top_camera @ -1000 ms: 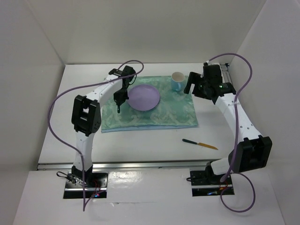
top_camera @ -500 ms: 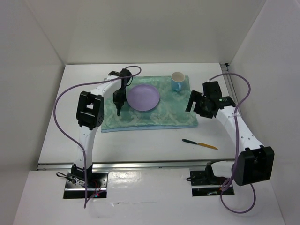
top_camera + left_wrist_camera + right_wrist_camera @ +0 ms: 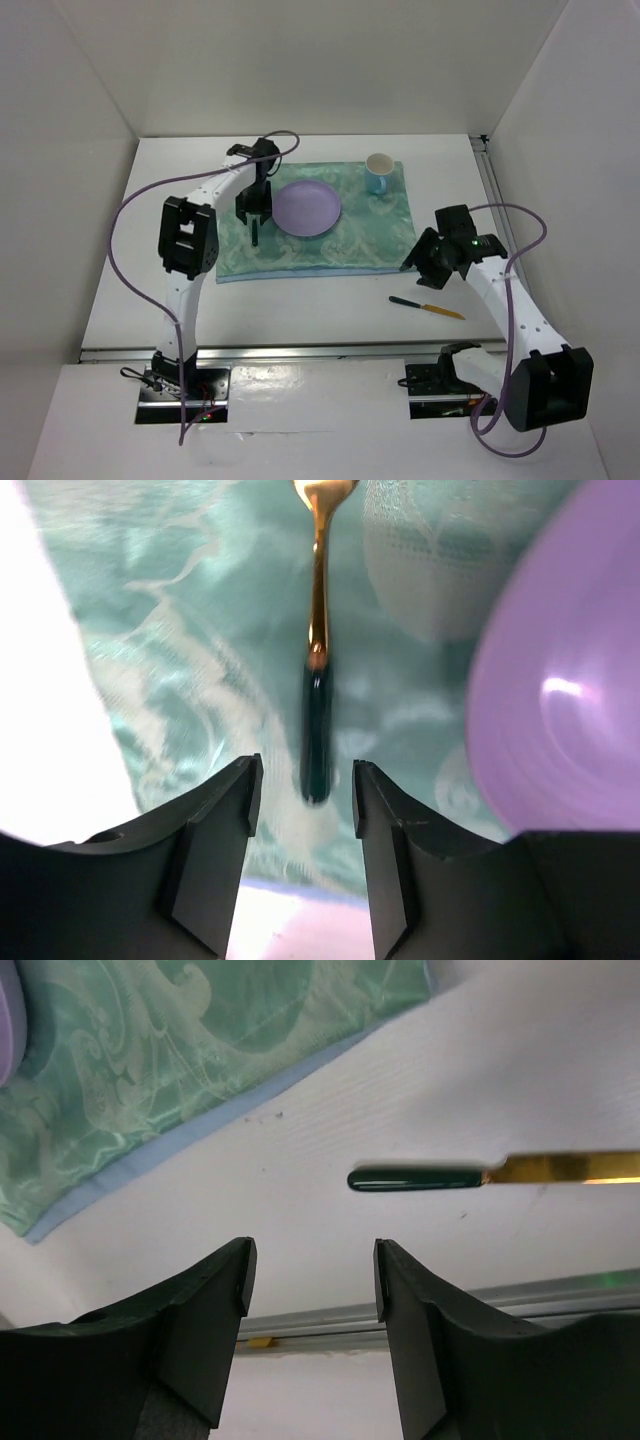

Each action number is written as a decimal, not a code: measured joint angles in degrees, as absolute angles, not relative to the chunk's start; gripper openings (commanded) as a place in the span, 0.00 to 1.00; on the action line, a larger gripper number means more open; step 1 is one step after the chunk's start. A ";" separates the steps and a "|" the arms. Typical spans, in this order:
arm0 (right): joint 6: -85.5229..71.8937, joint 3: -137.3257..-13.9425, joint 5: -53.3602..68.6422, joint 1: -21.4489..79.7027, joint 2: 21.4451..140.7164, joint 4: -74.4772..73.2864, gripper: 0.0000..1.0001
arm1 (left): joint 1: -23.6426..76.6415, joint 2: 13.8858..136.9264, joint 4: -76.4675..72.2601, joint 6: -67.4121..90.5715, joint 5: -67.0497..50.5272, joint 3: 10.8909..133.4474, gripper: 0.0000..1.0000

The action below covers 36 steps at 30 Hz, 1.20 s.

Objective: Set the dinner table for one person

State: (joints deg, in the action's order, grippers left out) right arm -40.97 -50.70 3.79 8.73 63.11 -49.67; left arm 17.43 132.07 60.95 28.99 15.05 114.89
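One item is off the cloth: the knife point(image 3: 427, 306) lies on the bare desk point(image 3: 300, 310) near the front rail, dark handle pointing left. The right gripper point(image 3: 312, 1265) hangs just above it, handle end ahead of the jaws. Jaws are apart, nothing in them, no contact. The knife pick looks like the step in hand.

Further back, the cloth point(image 3: 350, 250) lies flat mid-desk. The left gripper point(image 3: 305, 780) is over its left part, jaws apart, straddling the dark handle of a gold utensil point(image 3: 318, 670). The utensil lies on the cloth just left of the plate point(image 3: 307, 207). There are gaps on both sides, so I read it as not clamped. Fork or spoon, can't tell.

The plate is centred on the cloth, cup point(image 3: 379, 172) at the far right corner.

Done, I'd say: plate, cup, left utensil. Left: knife to the plate's right.
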 measured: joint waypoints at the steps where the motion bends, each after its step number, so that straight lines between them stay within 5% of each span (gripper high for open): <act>1: -43.20 -49.67 4.38 8.75 62.22 -49.80 0.63 | 17.45 130.87 61.30 29.21 15.00 114.89 0.59; 4: -49.43 -45.10 5.87 9.04 60.14 -50.39 0.64 | 17.67 125.08 61.76 30.22 15.11 114.30 0.75; 6: -53.32 -41.93 6.68 9.13 59.24 -50.70 0.67 | 18.09 119.72 62.02 30.37 15.75 113.56 1.00; 16: -69.78 -38.94 6.85 9.15 64.16 -49.58 0.68 | 24.99 95.74 59.68 33.50 13.43 101.56 1.00; 31: -82.06 -35.53 3.33 9.13 73.95 -43.59 0.67 | 25.39 94.08 58.96 33.26 14.61 98.32 1.00; 36: -84.60 -36.03 2.37 9.08 77.36 -43.33 0.47 | 25.39 94.08 58.67 33.08 14.24 97.86 1.00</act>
